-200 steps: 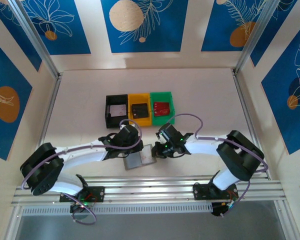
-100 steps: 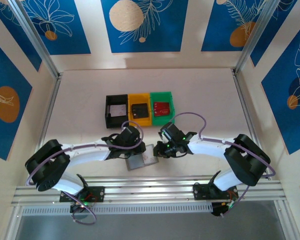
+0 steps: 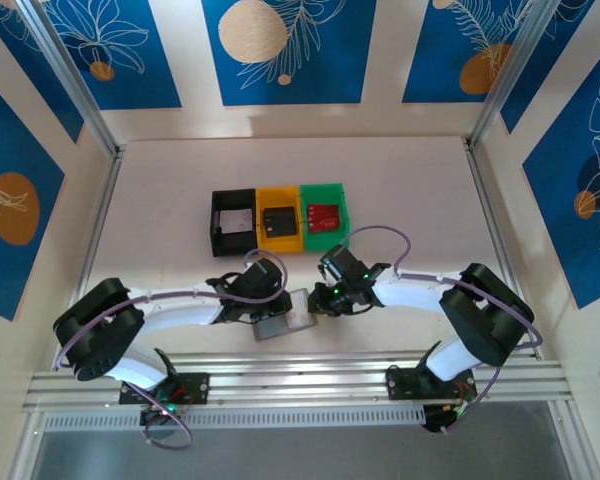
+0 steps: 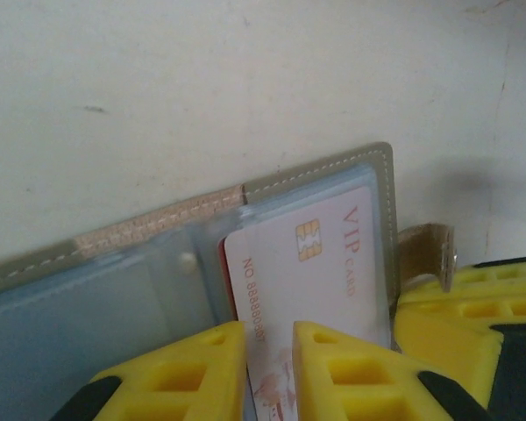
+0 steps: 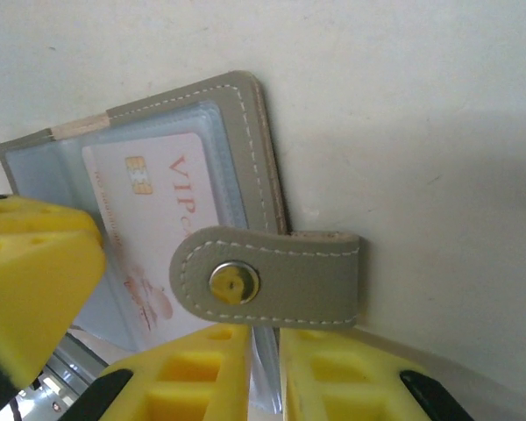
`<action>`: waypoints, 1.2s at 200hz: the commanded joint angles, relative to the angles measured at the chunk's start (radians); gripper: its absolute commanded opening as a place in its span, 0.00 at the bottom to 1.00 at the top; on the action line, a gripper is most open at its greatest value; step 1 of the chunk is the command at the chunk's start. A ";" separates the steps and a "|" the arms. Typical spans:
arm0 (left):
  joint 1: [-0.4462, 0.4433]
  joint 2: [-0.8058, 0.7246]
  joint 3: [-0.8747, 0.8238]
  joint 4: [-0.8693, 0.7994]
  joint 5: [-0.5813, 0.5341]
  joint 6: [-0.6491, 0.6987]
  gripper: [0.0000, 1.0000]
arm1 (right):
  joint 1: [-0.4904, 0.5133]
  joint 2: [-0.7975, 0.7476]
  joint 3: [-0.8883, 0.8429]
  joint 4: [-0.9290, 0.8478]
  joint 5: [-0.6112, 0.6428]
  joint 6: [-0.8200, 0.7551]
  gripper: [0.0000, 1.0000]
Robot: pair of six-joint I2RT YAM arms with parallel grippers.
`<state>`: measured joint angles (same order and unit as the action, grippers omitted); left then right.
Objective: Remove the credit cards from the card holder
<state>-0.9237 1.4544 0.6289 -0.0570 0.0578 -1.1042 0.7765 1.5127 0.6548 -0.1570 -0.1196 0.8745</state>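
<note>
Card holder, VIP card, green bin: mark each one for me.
card holder [image 5: 259, 158], right wrist view, on its stitched grey border.
VIP card [image 4: 320, 272], left wrist view, on the white face below the chip.
green bin [image 3: 326, 241], top external view, on its near wall.

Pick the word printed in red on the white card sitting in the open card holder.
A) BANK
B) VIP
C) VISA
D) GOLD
B: in the left wrist view the white card in the card holder reads "VIP" in red beside its gold chip, and the right wrist view shows the same letters.
</note>
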 commanded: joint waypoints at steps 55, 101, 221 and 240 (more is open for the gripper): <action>-0.020 -0.004 -0.005 -0.056 -0.030 -0.017 0.24 | -0.005 0.035 0.001 0.036 -0.021 0.013 0.16; -0.026 0.024 0.010 -0.075 -0.033 -0.020 0.24 | 0.000 0.037 -0.005 0.047 -0.022 0.019 0.15; -0.043 0.044 0.032 -0.042 -0.042 -0.030 0.22 | 0.035 0.059 -0.022 0.103 -0.042 0.055 0.13; -0.043 0.051 0.042 -0.045 -0.047 -0.026 0.20 | 0.038 0.058 -0.024 0.105 -0.043 0.058 0.13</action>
<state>-0.9478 1.4769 0.6365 -0.0975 0.0170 -1.1252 0.7883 1.5490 0.6502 -0.0853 -0.1295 0.9127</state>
